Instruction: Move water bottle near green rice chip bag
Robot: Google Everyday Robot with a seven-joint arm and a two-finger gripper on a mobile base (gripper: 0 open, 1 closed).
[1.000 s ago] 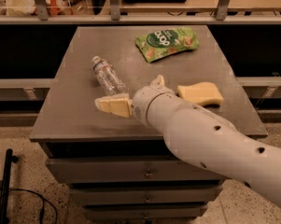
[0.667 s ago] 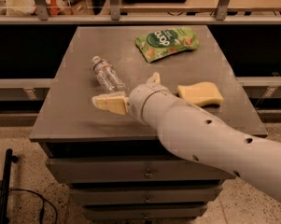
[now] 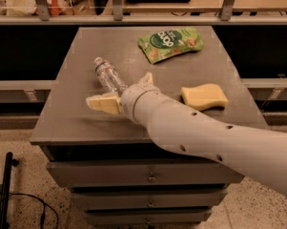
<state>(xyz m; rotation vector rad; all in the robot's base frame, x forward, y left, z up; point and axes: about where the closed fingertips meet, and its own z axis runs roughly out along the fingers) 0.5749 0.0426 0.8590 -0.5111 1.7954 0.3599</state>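
Reaching in from the lower right of the single camera view, the thick white robot arm (image 3: 205, 132) sets its gripper (image 3: 118, 88) at the lower end of the small clear crinkled plastic water bottle (image 3: 106, 74). The bottle lies on its side left of centre on the grey counter (image 3: 62, 118), with its white cap pointing toward the back left. The gripper is spread wide, one cream finger (image 3: 101, 103) low on the left and the other raised on the right, with the bottle's base between them. It looks released rather than clamped, so the grasp seems not yet made. The flat green rice chip bag (image 3: 169, 43) lies near the back edge, right of centre and well apart from the bottle, so the whole carry appears left to do. A yellow wavy sponge (image 3: 204, 96) sits at the right beside the arm, off the line from bottle to bag, and nothing else is seen lying between the two. Grey drawers (image 3: 148, 175) fill the counter's front below.
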